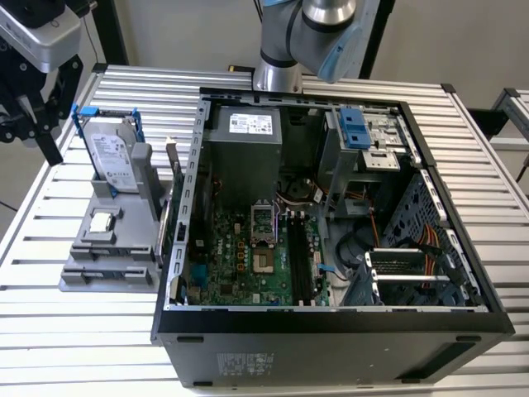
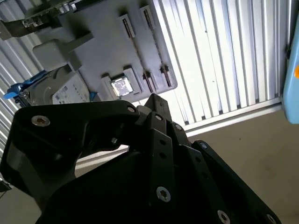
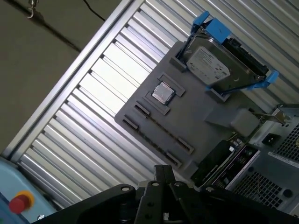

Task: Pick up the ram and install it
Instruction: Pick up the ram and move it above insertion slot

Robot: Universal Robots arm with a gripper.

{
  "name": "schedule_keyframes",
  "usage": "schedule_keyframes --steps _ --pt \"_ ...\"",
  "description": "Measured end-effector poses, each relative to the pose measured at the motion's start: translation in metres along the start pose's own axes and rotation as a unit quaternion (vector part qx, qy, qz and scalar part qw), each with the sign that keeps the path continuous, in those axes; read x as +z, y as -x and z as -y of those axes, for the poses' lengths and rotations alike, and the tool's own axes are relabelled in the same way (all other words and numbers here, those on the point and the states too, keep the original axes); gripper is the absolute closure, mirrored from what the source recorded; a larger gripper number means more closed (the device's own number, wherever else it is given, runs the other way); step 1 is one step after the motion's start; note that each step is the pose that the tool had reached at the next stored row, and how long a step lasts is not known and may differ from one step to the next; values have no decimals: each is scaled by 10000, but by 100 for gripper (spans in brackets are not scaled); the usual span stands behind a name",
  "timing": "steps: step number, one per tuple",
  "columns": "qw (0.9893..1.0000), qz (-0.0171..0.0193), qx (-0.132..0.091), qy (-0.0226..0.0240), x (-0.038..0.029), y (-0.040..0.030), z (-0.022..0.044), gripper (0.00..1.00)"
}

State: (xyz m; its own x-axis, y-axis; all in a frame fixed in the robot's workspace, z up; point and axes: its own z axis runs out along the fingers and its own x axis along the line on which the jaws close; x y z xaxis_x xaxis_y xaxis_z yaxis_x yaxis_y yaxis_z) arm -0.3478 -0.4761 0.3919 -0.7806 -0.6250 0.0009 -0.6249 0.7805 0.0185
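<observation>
An open computer case (image 1: pixel 331 347) lies on the slatted worktop (image 1: pixel 66 331). Just beside the case, on the exterior view's left, a grey holder (image 1: pixel 99 265) carries an upright hard drive (image 1: pixel 111 161) and a processor chip (image 1: pixel 102 221); the gripper (image 1: pixel 33 124) hangs farther left

I see the ribbed silver aluminium table (image 1: pixel 66 331) carrying an open black computer case (image 1: pixel 331 347) just beside a grey plastic parts holder (image 1: pixel 107 265).
</observation>
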Motion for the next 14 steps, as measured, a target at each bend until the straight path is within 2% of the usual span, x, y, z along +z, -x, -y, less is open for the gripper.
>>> schedule_keyframes --steps 6,14 --pt "9998 -7 -203 -5 0 1 0 100" --pt "9989 -13 -460 -6 0 1 -1 100"
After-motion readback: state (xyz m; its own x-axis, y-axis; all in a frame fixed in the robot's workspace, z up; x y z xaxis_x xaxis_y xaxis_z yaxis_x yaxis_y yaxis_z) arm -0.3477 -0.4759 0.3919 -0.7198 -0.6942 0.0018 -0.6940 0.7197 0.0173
